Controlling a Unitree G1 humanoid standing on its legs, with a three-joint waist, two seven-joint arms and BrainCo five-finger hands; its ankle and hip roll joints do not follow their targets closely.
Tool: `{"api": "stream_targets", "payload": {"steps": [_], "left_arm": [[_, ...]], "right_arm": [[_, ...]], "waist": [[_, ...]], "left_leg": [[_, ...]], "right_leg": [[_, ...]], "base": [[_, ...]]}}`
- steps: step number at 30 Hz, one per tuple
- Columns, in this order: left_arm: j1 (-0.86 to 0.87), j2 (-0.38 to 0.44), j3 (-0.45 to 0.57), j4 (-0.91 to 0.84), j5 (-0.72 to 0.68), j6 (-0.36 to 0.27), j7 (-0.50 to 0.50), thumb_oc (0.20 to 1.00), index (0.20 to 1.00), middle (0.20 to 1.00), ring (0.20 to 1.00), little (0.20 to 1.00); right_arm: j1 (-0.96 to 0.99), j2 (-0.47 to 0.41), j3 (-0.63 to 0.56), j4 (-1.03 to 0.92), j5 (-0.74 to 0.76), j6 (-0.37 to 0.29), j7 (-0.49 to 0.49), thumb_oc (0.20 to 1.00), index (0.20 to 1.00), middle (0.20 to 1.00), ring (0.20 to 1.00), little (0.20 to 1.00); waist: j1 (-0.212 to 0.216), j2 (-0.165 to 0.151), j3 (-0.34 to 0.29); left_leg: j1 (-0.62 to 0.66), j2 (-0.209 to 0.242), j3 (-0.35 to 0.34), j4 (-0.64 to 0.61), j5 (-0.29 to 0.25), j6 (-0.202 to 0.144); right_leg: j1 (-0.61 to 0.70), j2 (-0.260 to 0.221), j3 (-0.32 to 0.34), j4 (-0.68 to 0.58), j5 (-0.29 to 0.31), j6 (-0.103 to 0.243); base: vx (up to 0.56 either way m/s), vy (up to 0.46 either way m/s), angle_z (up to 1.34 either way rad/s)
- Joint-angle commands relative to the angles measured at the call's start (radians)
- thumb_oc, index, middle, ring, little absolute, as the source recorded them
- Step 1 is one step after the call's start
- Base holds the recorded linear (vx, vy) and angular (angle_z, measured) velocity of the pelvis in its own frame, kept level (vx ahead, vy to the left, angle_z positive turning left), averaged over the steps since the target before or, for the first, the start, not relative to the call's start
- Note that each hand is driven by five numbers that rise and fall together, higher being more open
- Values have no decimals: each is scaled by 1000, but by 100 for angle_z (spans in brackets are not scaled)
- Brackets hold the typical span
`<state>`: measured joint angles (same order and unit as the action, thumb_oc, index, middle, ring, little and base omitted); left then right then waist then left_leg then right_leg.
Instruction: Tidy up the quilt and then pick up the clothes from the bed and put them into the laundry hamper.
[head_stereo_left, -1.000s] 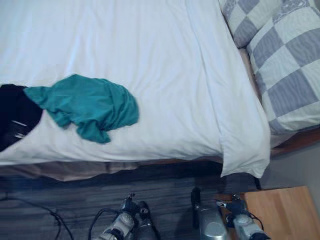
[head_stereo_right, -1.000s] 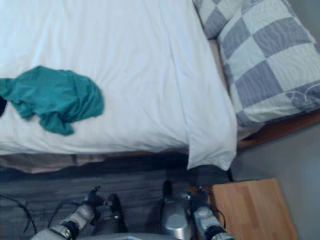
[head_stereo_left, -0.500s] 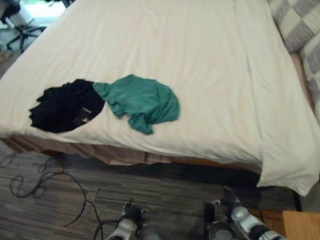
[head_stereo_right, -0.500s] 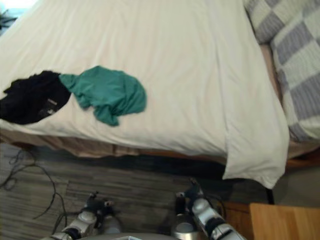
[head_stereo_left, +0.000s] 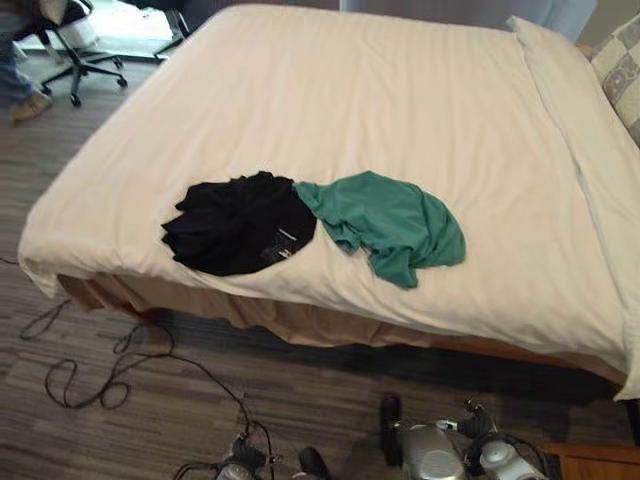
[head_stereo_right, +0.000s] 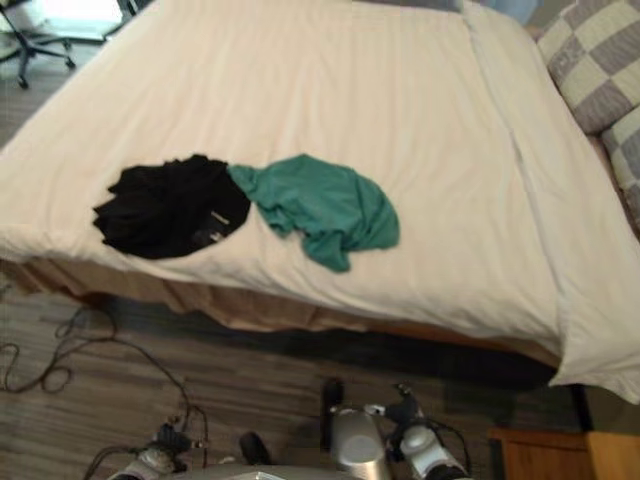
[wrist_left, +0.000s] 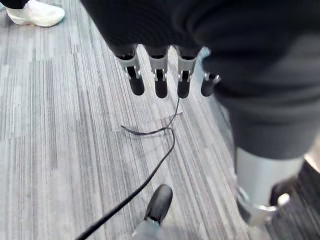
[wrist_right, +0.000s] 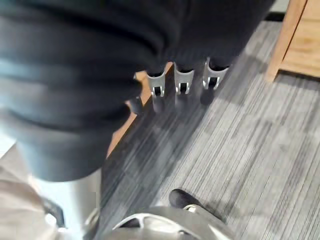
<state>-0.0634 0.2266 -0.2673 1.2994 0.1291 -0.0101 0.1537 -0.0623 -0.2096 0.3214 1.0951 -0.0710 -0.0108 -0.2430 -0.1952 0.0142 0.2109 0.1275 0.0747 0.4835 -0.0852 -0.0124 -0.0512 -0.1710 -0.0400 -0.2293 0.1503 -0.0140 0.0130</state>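
- Status: the quilt (head_stereo_left: 420, 110) lies flat and smooth across the bed; judged from this, the tidying step is complete and garment pickup is the step in hand.
- 2 garments lie on the quilt near its front edge: in the eye views, a black garment left of frame centre and a green garment (head_stereo_left: 392, 222) at or right of centre. Their edges touch where the green cloth meets the black.
- Left hand (wrist_left: 159, 75): fingers hang straight and relaxed over the grey floor (wrist_left: 60, 140), holding nothing.
- Right hand (wrist_right: 181, 80): fingers likewise straight and empty, above the floor beside a wooden cabinet (wrist_right: 300, 45).
- Procedure, step 1: bring both hands up to bed height before reaching; they hang low, well apart from the garments.
- Step 2: take 1 garment per hand, or gather both at the touching edges. Close the fingers on a bunched fold, not on a flat area, to avoid pinching the quilt beneath.
- Step 3: lift straight up so the smoothed quilt is not dragged.
- Caution: a black cable (head_stereo_left: 100, 360) loops on the floor at the lower left; avoid it when stepping.
- View differences: the eye views show the bed, garments and checked pillows (head_stereo_right: 595, 70) at the upper right. The wrist views give each hand's finger state. The left eye view shows an office chair (head_stereo_left: 75, 45) at the upper left; the left wrist view shows a white shoe (wrist_left: 35, 12).
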Motion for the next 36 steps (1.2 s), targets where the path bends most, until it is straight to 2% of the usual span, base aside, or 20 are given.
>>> {"api": "stream_targets", "payload": {"steps": [1, 2, 3, 5, 7, 9, 10, 11, 12, 13, 14, 17, 19, 20, 22, 23, 25, 27, 31, 36], "left_arm": [[-115, 21, -38, -7, 2, -18, 11, 1000, 1000, 1000, 1000, 1000], [-117, 22, -38, -7, 1, -17, 11, 1000, 1000, 1000, 1000, 1000], [-122, 23, -44, -27, -4, -18, 19, 1000, 1000, 1000, 1000, 1000], [-130, 22, -55, -43, -9, -28, 25, 1000, 1000, 1000, 1000, 1000], [-132, 13, -63, -39, 6, -31, 23, 1000, 1000, 1000, 1000, 1000], [-125, 4, -77, -37, 25, -35, 21, 1000, 1000, 1000, 1000, 1000], [-125, 0, -83, -40, 31, -35, 20, 1000, 1000, 1000, 1000, 1000], [-125, 0, -83, -40, 31, -35, 20, 1000, 1000, 1000, 1000, 1000], [-118, -17, -94, -20, 51, -32, 18, 1000, 1000, 1000, 1000, 1000], [-131, -21, -104, -18, 72, -26, 12, 1000, 1000, 1000, 1000, 1000], [-131, -20, -104, -18, 72, -26, 12, 1000, 1000, 1000, 1000, 1000], [-169, -15, -120, -32, 82, -19, 24, 1000, 1000, 1000, 1000, 1000], [-189, -2, -104, -58, 54, -23, 32, 1000, 1000, 1000, 1000, 1000], [-189, 3, -100, -67, 48, -24, 34, 1000, 1000, 1000, 1000, 1000], [-186, 7, -96, -69, 45, -26, 36, 1000, 1000, 1000, 1000, 1000], [-160, 18, -92, -50, 64, -14, 31, 1000, 1000, 1000, 1000, 1000], [-151, 19, -85, -38, 64, -9, 34, 1000, 1000, 1000, 1000, 1000], [-130, 12, -78, -17, 51, -7, 43, 1000, 1000, 1000, 1000, 1000], [-71, -14, 1, 8, -48, -8, 54, 1000, 1000, 1000, 1000, 1000], [-47, -21, 28, 28, -68, -4, 65, 1000, 1000, 1000, 1000, 1000]], "right_arm": [[-63, 41, 62, 52, -16, 6, -3, 1000, 1000, 1000, 1000, 1000], [-65, 42, 61, 52, -16, 6, -3, 1000, 1000, 1000, 1000, 1000], [-67, 30, 59, 56, -12, 9, -5, 1000, 1000, 1000, 1000, 1000], [-72, 20, 57, 54, -12, 8, -6, 1000, 1000, 1000, 1000, 1000], [-77, 15, 69, 42, -34, 11, 4, 1000, 1000, 1000, 1000, 1000], [-73, 8, 80, 22, -52, 7, 13, 1000, 1000, 1000, 1000, 1000], [-70, 0, 89, 11, -67, 7, 13, 1000, 1000, 1000, 1000, 1000], [-70, 0, 89, 10, -67, 7, 13, 1000, 1000, 1000, 1000, 1000], [-59, 1, 108, -17, -104, 6, 27, 1000, 1000, 1000, 1000, 1000], [-50, 10, 110, -43, -130, 1, 30, 1000, 1000, 1000, 1000, 1000], [-50, 10, 110, -43, -130, 1, 30, 1000, 1000, 1000, 1000, 1000], [-95, 51, 157, -83, -146, 2, 34, 1000, 1000, 1000, 1000, 1000], [-126, 59, 173, -113, -148, -6, 40, 1000, 1000, 1000, 1000, 1000], [-135, 59, 188, -124, -162, -9, 42, 1000, 1000, 1000, 1000, 1000], [-141, 58, 206, -129, -180, -16, 45, 1000, 1000, 1000, 1000, 1000], [-117, 55, 221, -117, -192, -20, 40, 1000, 1000, 1000, 1000, 1000], [-115, 58, 218, -102, -185, -16, 37, 1000, 1000, 1000, 1000, 1000], [-105, 65, 192, -49, -147, -1, 25, 1000, 1000, 1000, 1000, 1000], [-70, 56, 80, 56, -52, 28, -7, 1000, 1000, 1000, 1000, 1000], [-55, 32, 1, 90, 21, 33, -35, 1000, 1000, 1000, 1000, 1000]], "waist": [[13, -46, 76], [13, -49, 76], [29, -59, 83], [33, -68, 84], [18, -55, 59], [23, -38, 35], [29, -27, 26], [29, -26, 24], [28, -16, 2], [8, -26, -13], [9, -25, -16], [11, -53, 4], [42, -47, 18], [46, -43, 20], [48, -41, 26], [45, -24, 45], [48, -19, 49], [55, -18, 44], [81, -5, 13], [85, -14, 26]], "left_leg": [[-128, 136, 32, 529, 70, -154], [-140, 141, 45, 534, 84, -141], [-190, 152, 4, 621, 106, -144], [-219, 183, -14, 594, 80, -129], [-152, 199, -5, 403, 41, -107], [-104, 209, -53, 122, 89, -106], [-103, 232, -98, 43, 137, -116], [-103, 233, -97, 38, 142, -116], [-80, 242, -169, -2, 114, -124], [-60, 212, -130, -2, 88, -126], [-64, 213, -129, -2, 90, -126], [-28, 156, -79, -2, 50, -97], [-16, 152, -31, -2, 37, -86], [-18, 147, -19, -2, 37, -81], [-26, 141, -18, -2, 41, -75], [-45, 103, -62, -2, 52, -49], [-46, 95, -65, -2, 49, -43], [-49, 76, -78, -2, 48, -42], [-37, 54, -92, -2, 55, -42], [-85, 77, -99, 89, 72, -67]], "right_leg": [[213, -2, 65, -216, -35, 20], [201, -3, 59, -215, -19, 12], [221, -10, 73, -236, -24, 5], [224, -46, 86, -238, -24, 30], [204, -89, 112, -238, -13, 82], [190, -122, 146, -238, -7, 122], [189, -135, 164, -238, -15, 134], [185, -133, 165, -238, -13, 133], [196, -164, 180, -238, -4, 154], [196, -201, 179, -238, 49, 175], [191, -200, 181, -238, 51, 174], [134, -240, 198, -196, 153, 199], [93, -255, 33, -164, 157, 180], [84, -246, -18, -129, 135, 171], [76, -212, -16, -80, 101, 164], [77, -45, 134, 20, -12, 145], [77, -20, 146, 48, -34, 131], [143, -13, 152, -32, -50, 98], [251, -37, 171, -234, -12, 99], [261, -58, 151, -238, -20, 93]], "base": [[126, -40, 17], [91, 13, -2], [44, 221, -44], [119, 320, -65], [160, 484, -67], [231, 605, -107], [154, 366, -109], [228, 576, -79], [218, 629, -69], [216, 631, -64], [96, 418, -52], [-2, 323, -33], [-82, 257, -103], [-103, 247, -88], [-105, 246, -34], [-102, 221, -5], [-85, 135, 27], [-33, -49, 77], [51, -91, 55], [-79, 42, 0]]}}
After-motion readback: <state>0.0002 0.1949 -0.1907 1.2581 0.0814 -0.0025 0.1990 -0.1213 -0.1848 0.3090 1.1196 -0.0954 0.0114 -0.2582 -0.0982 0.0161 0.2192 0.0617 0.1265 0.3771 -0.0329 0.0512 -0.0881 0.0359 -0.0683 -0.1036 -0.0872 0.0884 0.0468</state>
